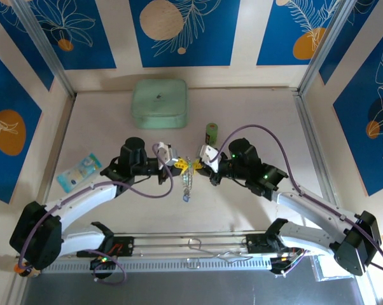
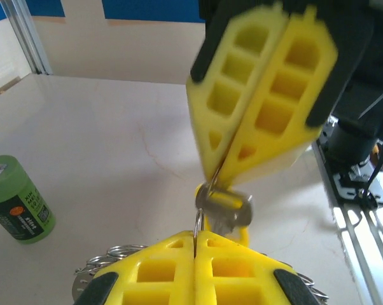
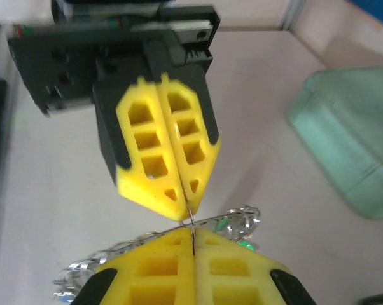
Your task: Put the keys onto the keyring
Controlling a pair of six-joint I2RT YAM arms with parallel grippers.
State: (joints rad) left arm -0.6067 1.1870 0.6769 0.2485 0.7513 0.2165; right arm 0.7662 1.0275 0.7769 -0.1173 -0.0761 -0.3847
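A pale table (image 1: pixel 255 210) is seen from above, and the two arms are folded inward so that their grippers meet tip to tip near its middle. At the far centre a mint-green box (image 1: pixel 159 102) is set square on the table with its lid on, so what is in it cannot be told. A small blue-and-white packet (image 1: pixel 79 171) is laid flat at the left, well apart from the rest. A small green cylinder (image 1: pixel 211 132) is stood upright just beyond the right arm's wrist. The keyring (image 1: pixel 187 181) is found directly under the meeting fingertips, and it trails toward the near edge with small green and blue bits along it. The left gripper (image 2: pixel 194 240) is clenched, and a thin wire of the keyring is pinched between its yellow fingers, with coils of the hoop showing on either side. The right gripper (image 3: pixel 193 236) is likewise clenched. In the left wrist view a small silvery key (image 2: pixel 226 206) with a yellow part is seen held right at its tips, though the grip itself is partly hidden. That key is not made out from above or from the right wrist. The box is caught at the right edge of the right wrist view, and the label on the cylinder is seen from the left wrist.
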